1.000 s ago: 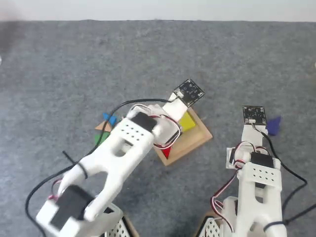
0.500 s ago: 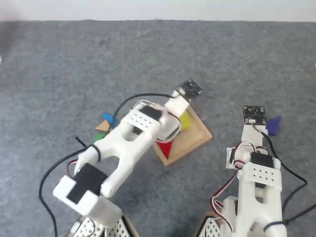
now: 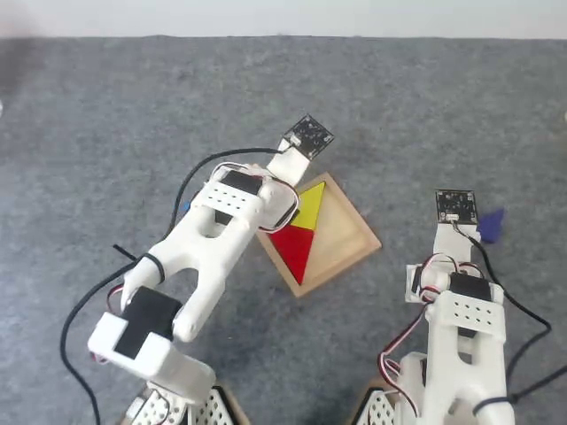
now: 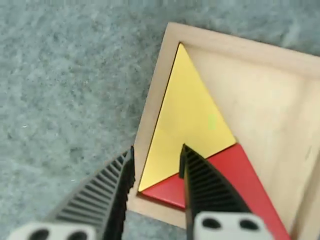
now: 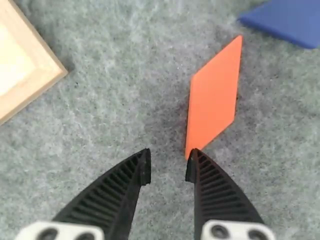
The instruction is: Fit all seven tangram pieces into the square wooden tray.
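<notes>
The square wooden tray (image 3: 353,241) lies turned cornerwise near the middle of the grey tabletop (image 3: 133,106). The yellow triangle (image 3: 308,205) and the red triangle (image 3: 297,248) lie flat inside it, edge to edge, filling the half that faces the tabletop's left edge, and the other half is bare wood. A second ago the left arm (image 3: 221,230) lay across the tray, so the yellow showed only as a patch beside the wrist and the red as a sliver. Since then the arm has swung toward the far edge and the left edge, and much more of both triangles now shows. The same swing has covered the small blue and green pieces that showed on the tabletop left of the tray. The left tool (image 4: 156,155) hangs over the tray's left-facing rim where yellow meets red, its fingers a narrow gap apart and holding nothing. The right arm (image 3: 465,310) has kept its place near the tabletop's right edge. The right tool (image 5: 168,160) is likewise narrowly parted and empty, with one fingertip just beside a corner of the orange parallelogram (image 5: 215,97). That piece lies flat on the tabletop with a blue piece (image 5: 285,20) near it.
</notes>
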### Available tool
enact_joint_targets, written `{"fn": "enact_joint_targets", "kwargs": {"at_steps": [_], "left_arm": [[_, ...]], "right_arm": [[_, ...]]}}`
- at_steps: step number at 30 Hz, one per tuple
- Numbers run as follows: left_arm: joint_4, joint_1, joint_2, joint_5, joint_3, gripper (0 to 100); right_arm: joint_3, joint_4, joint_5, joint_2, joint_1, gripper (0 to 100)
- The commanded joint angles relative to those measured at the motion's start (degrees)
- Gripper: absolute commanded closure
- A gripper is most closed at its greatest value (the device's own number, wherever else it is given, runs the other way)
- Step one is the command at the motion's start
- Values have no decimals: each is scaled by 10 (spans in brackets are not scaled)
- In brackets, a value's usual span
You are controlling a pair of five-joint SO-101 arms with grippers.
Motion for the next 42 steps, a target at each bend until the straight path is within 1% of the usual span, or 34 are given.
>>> {"fn": "enact_joint_targets", "kwargs": {"at_steps": [1,3,5,8,11,13,16,18,20,21,23,26,28,31,34,37,42], "left_arm": [[-10,-14,-11,10,-30,855],[11,-28,-18,69,-44,855],[74,-34,-30,130,-64,855],[127,-36,-56,185,-60,867],[120,-58,-93,204,-14,939],[106,-84,-123,220,27,991],[107,-153,-169,225,68,977],[105,-207,-187,211,77,977],[108,-250,-196,224,85,977],[106,-258,-196,236,95,977],[91,-260,-194,251,122,977],[38,-263,-185,253,156,977],[14,-262,-178,254,169,977],[8,-260,-172,254,173,977],[7,-259,-172,255,175,977],[7,-258,-172,253,175,977],[6,-258,-172,253,176,977]], "right_arm": [[-3,-5,0,-15,-2,861],[-3,-4,0,-15,-2,861],[-3,-4,0,-15,-1,861],[-7,-3,0,-15,1,861],[-62,32,5,-12,-2,861],[-140,97,32,5,-7,861],[-289,206,68,73,-37,861],[-379,246,87,137,-67,861],[-447,243,93,208,-95,861],[-475,229,97,244,-108,861],[-525,188,97,319,-131,861],[-593,134,97,442,-164,861],[-642,125,96,530,-174,861],[-705,130,92,641,-175,861],[-717,163,93,679,-179,861],[-677,160,96,648,-183,861],[-564,135,93,594,-259,861]]}}
